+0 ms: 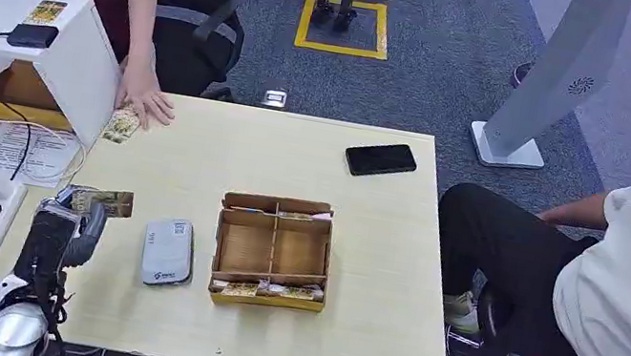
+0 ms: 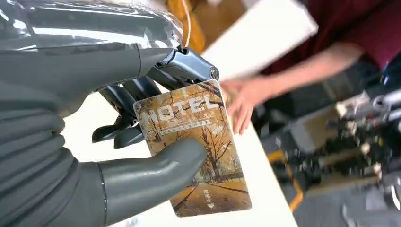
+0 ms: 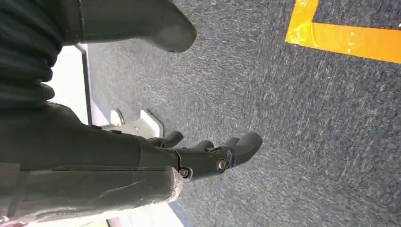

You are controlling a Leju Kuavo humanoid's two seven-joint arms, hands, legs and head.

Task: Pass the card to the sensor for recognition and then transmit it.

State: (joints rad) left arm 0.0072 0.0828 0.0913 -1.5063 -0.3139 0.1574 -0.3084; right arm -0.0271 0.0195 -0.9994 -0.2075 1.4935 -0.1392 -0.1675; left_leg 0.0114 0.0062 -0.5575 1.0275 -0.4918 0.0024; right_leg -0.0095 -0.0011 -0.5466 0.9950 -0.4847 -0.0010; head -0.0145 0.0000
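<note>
The card pinched in the left hand bears the word "HOTEL" in pale capitals across its autumn-tree picture. Smaller lines of print beneath that word and near the card's far end are too small to read.

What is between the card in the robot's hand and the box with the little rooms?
The head view shows a grey sensor flat on the table, between the card in the left hand and the box.
</note>
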